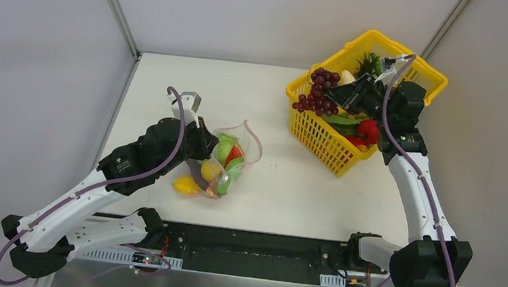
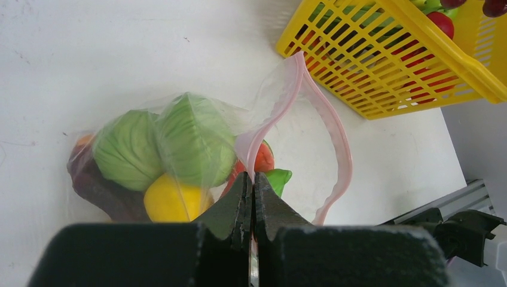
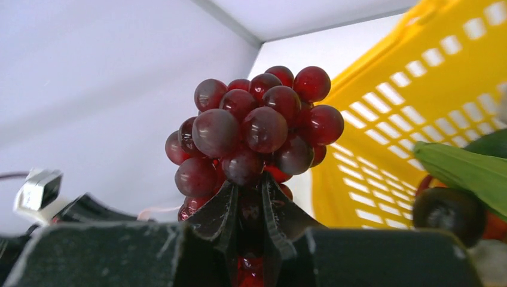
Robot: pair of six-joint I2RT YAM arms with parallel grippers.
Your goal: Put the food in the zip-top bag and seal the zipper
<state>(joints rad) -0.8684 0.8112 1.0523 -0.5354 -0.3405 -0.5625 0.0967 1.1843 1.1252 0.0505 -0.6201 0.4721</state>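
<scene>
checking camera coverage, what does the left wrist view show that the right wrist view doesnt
Left wrist only: the left gripper shut on the zipper of the zip-top bag, whose mouth gapes, with green cabbage and a yellow fruit inside. Right wrist only: the right gripper closed on the grape bunch. Both: the yellow lattice basket; dark red balls at the left view's top corner may be the same grapes.

Grape bunch (image 3: 258,128) underside — behind jaws
</scene>
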